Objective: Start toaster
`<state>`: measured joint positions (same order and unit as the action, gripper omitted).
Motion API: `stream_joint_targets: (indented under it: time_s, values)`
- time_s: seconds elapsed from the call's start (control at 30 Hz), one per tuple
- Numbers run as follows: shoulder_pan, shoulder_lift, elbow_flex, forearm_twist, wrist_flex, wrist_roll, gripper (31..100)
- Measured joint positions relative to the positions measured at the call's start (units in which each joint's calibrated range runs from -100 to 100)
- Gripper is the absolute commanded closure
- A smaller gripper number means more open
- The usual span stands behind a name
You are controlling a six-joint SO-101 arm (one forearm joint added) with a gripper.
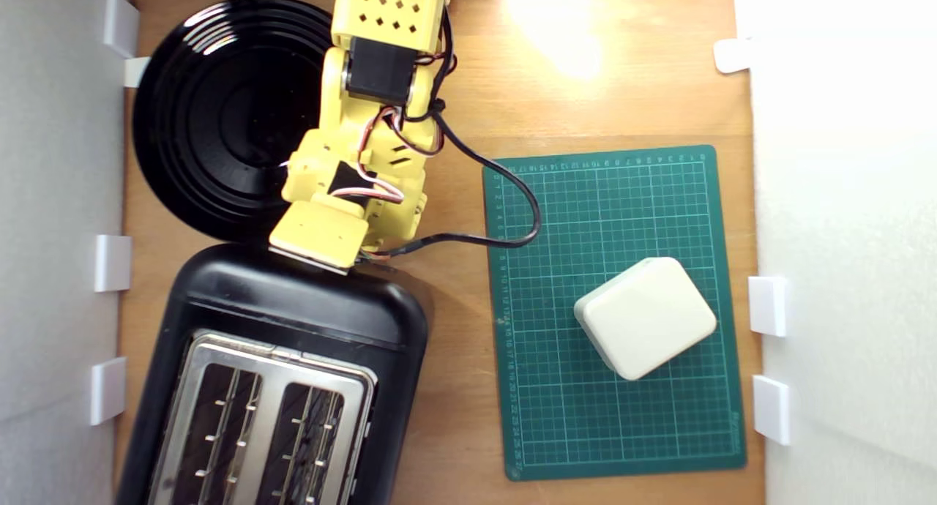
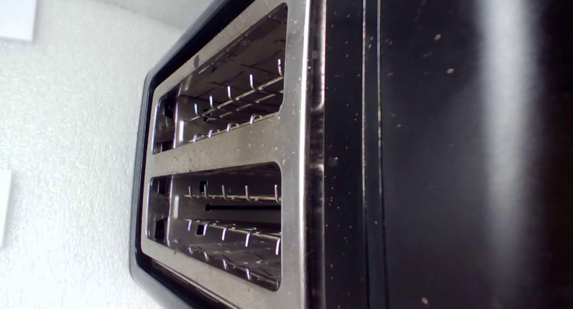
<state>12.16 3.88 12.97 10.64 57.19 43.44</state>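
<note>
Toaster (image 1: 293, 322), glossy black with a silver two-slot top plate, sits at the exterior view's lower left on your wooden worktop (image 1: 454, 417); both slots look empty. Round black plate (image 1: 219, 110) lies just beyond it. Your yellow arm (image 1: 366, 146) reaches over the toaster's near end; fingers hidden, state unclear. Rightward, a white rounded box (image 1: 644, 316) rests on a green cutting mat (image 1: 615, 417).

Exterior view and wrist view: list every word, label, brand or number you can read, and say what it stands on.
Green gridded cutting mat: ruler numbers run along its top and left edges in the exterior view, too small and blurred to quote.
Glossy black two-slot toaster: no text visible.
Cream rounded plastic box: no text visible.
Round black plate: none.
</note>
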Motion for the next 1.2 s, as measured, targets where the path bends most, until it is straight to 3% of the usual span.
stream_joint_targets:
  time_s: [0.7,1.2]
  values:
    - [-0.4,1.4,-6.5,-0.1,2.0,-0.1,98.9]
    - [-2.2,-13.9,-6.3,-3.2,3.2,1.6,98.9]
